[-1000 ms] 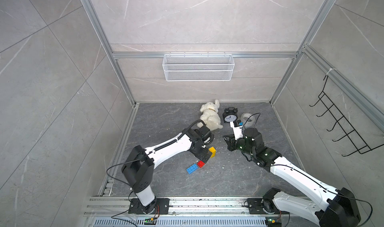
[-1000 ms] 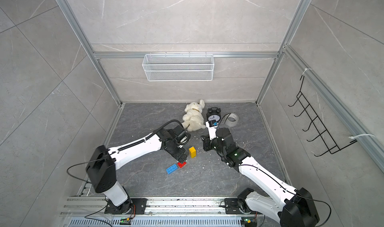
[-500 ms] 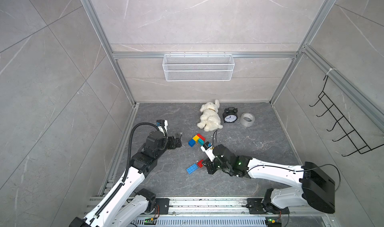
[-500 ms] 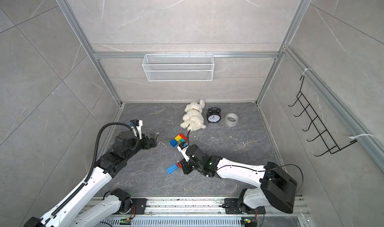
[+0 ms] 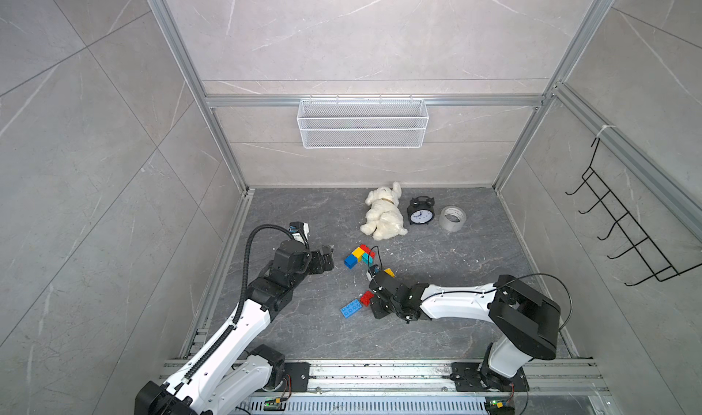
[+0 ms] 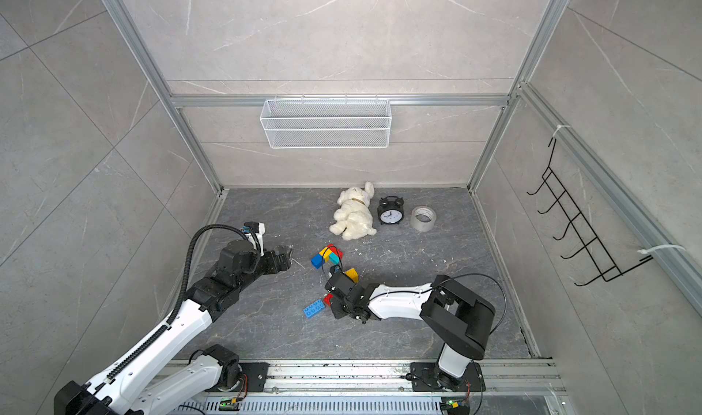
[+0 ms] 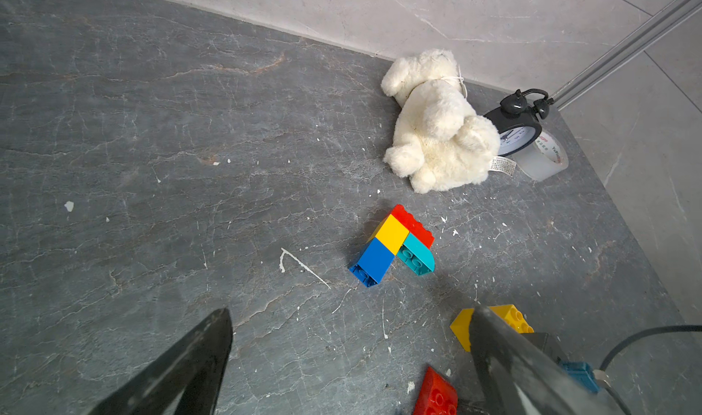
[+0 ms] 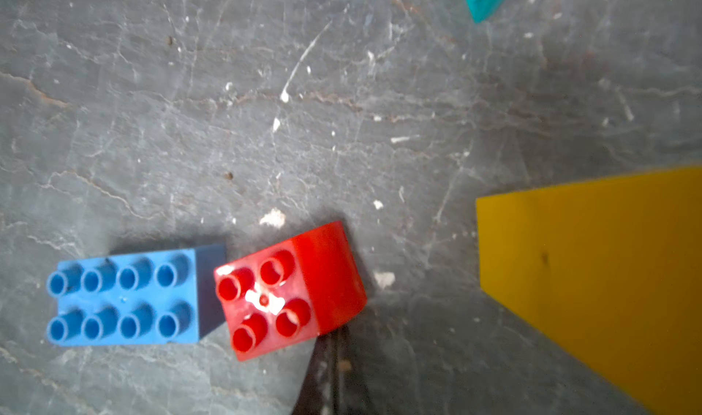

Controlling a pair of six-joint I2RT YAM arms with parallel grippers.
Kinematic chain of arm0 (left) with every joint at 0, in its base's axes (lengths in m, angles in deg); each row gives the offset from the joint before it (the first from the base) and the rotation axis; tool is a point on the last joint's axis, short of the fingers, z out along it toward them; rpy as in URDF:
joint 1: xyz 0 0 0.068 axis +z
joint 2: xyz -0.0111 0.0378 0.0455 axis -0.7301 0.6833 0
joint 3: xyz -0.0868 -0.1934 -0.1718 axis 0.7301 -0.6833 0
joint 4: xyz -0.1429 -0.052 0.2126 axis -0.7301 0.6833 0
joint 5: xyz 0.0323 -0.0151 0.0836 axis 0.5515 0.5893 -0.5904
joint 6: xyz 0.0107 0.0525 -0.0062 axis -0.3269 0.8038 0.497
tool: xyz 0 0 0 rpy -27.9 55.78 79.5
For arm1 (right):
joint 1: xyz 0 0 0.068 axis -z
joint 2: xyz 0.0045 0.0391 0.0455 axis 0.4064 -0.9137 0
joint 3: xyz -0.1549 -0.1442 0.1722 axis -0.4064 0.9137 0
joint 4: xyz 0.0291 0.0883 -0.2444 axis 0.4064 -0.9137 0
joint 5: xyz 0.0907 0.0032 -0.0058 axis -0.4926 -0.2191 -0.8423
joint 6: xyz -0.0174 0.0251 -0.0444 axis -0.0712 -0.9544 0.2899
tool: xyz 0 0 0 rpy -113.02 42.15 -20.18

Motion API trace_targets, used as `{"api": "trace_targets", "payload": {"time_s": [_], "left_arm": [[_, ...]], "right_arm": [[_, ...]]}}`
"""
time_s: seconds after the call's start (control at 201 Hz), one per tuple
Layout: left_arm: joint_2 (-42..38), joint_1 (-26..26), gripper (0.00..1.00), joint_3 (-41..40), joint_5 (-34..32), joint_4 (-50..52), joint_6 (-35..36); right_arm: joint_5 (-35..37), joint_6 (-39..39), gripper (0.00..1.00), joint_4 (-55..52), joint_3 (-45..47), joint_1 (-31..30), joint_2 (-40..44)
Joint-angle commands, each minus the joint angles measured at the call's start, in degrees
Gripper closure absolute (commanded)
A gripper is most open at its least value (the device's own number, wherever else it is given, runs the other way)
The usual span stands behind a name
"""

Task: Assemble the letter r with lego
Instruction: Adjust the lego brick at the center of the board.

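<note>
**Risk: shut right jaws shove the red brick instead of gripping it**

- The left gripper [image 5: 328, 259] hangs with jaws wide and empty. The built cluster [image 5: 359, 255] of blue, yellow, red and teal bricks lies on the floor at its 3 o'clock in both top views, apart from it. Reaching in low could skate the cluster, since nothing pins it.
- The loose blue brick [image 8: 121, 297] lies studs up with the loose red brick [image 8: 292, 295] just beside it. In a top view the blue one is at the red one's 8 o'clock.
- The right gripper [image 8: 330, 356] has its jaws pressed together, holding nothing, with the tip at the red brick's edge. Any advance like this pushes red into blue, or spins it. It needs to open before it can grip.
- The right wrist cable [image 5: 376, 251] loops by the cluster. I can't tell if it touches, but an arm swing could drag it.
- The loose yellow brick [image 5: 388, 271] sits at 12 o'clock of the right wrist, close enough for a knock.
</note>
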Motion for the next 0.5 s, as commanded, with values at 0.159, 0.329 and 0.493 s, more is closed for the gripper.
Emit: {"api": "trace_targets", "payload": {"time_s": [0.159, 0.329, 0.493], "left_arm": [[-2.98, 0.48, 0.0, -1.39, -2.74, -1.84, -0.86], [-4.81, 0.65, 0.0, -2.23, -3.58, -1.72, -0.5], [-5.58, 0.71, 0.0, -3.15, -3.39, -4.22, -0.12]], "right_arm": [[-6.68, 7.82, 1.0, -1.07, -12.92, -0.25, -8.18], [-11.31, 8.25, 1.0, -0.99, -15.67, -0.25, -9.9], [-9.18, 10.53, 1.0, -3.75, -15.96, -0.34, -5.35]]}}
